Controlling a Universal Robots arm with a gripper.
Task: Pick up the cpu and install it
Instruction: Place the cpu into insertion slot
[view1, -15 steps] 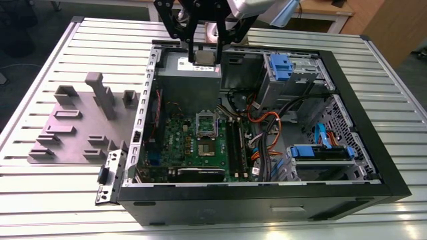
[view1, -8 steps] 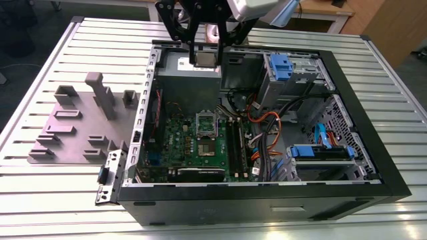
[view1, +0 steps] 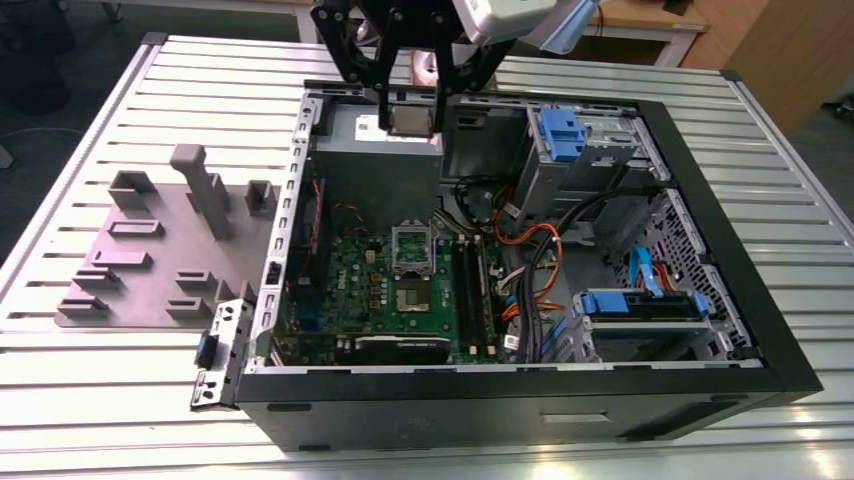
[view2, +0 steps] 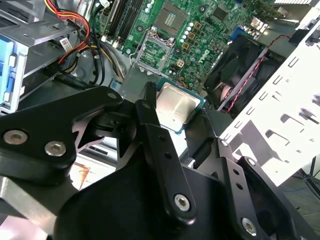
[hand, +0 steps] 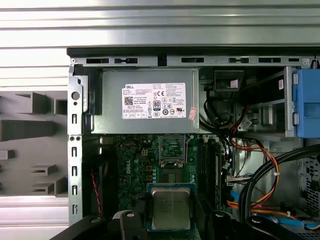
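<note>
Cpu (hand: 171, 207), a flat silver-grey square chip, sits clamped in the black gripper (view1: 411, 120); hold it level, squared to the metal socket (hand: 171, 150) below.

Silver square cpu (hand: 171, 209), green-rimmed, held level

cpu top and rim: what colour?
The cpu has a silver-grey top with a teal-green rim; clearest in the first wrist view.

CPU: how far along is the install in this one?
Done: the pick-up, it seems. In hand: the gripper holds the cpu by its edges above the open case. Left: seating it; the socket on the board looks empty.
</note>
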